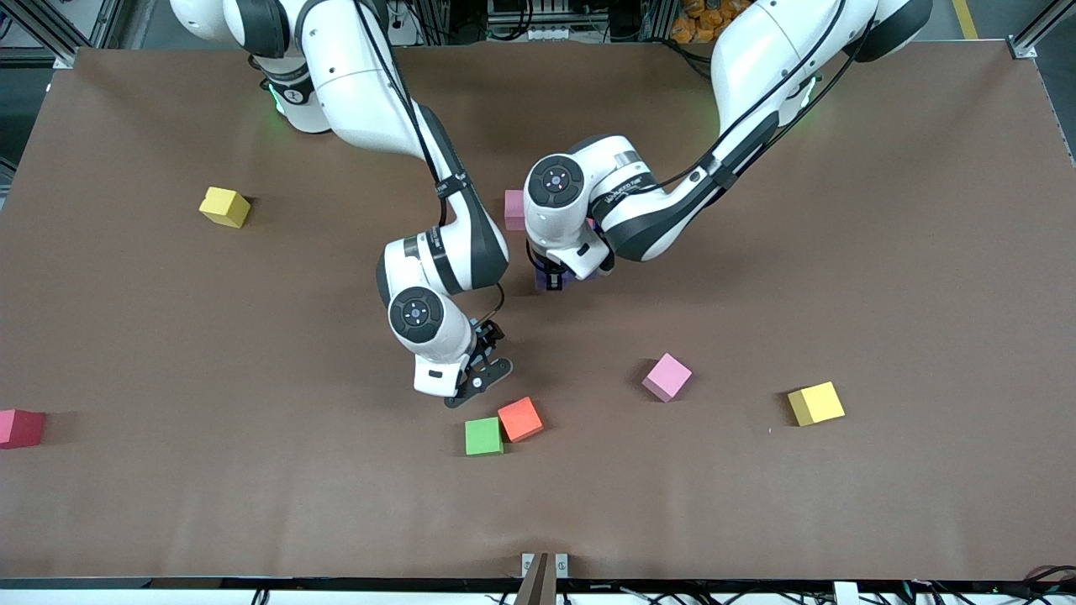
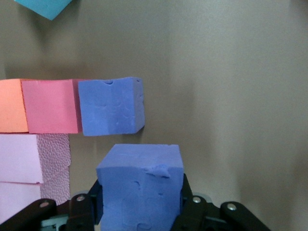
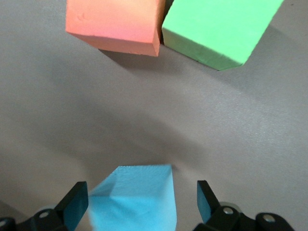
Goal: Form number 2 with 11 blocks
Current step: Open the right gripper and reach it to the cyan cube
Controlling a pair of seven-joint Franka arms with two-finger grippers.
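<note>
Purple block (image 2: pixel 139 192) clamped in left end effector (image 2: pixel 139 211); right end effector (image 3: pixel 143 202) spread wide.

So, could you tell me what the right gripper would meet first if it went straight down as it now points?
Probably the light blue block, which sits between the open right gripper fingers; how far below is unclear.

Both arms are glossy white with dark grey joint bands, black cables and black-fingered grippers (green lights at the bases).
</note>
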